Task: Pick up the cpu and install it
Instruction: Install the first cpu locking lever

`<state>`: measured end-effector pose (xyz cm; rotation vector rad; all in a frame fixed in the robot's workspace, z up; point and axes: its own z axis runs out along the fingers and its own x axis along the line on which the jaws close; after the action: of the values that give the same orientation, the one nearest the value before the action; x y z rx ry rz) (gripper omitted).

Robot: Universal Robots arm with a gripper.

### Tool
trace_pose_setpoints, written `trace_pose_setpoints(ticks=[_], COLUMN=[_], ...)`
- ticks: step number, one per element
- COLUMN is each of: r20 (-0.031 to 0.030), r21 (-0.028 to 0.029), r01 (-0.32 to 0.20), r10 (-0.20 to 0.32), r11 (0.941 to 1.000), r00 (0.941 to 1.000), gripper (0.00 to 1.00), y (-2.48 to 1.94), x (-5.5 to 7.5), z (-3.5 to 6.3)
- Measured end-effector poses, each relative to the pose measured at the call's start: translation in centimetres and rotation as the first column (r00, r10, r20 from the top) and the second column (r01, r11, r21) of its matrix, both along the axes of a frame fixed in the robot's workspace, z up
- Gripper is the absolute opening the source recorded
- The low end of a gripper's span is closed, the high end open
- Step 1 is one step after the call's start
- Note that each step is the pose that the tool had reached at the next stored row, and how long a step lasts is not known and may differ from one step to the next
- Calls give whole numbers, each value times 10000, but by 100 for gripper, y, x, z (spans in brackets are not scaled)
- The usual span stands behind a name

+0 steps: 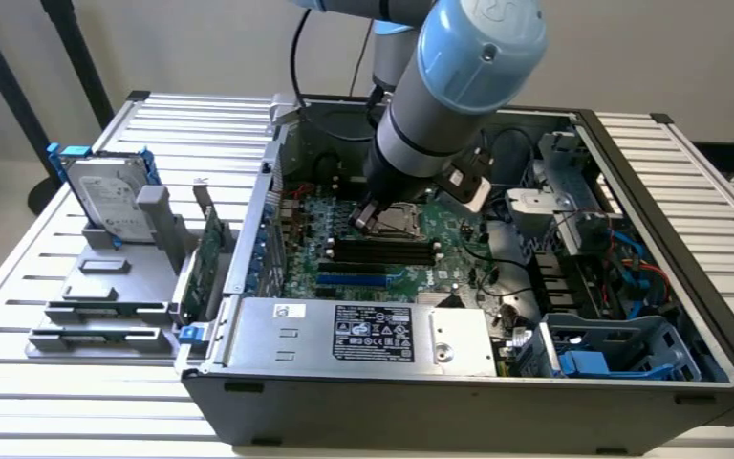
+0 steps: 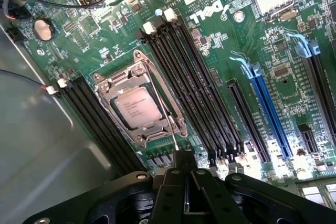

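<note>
The cpu lies flat in its metal socket frame, open from above. Long black memory slots run close on one side and more black slots on the other, so little room is beside the frame. In the exterior view, the robot arm fills the space over the motherboard, between the case walls.

The cpu is a small flat square chip with a shiny silver-grey metal top and some faint print on it. It lies flat in its socket on the green board, framed by the metal bracket, between banks of black slots.
</note>
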<state>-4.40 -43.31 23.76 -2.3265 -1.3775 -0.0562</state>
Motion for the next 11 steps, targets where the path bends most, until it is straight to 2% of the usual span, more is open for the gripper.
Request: trace_pose_setpoints(ticks=[6,11], r20=[20,73], r21=[-23,-41], r01=[87,135], r10=[-87,-134], r11=[10000,9999], r00=[10000,9999], gripper=[11,11], y=[11,42], x=[-24,-48], z=[-65,-129])
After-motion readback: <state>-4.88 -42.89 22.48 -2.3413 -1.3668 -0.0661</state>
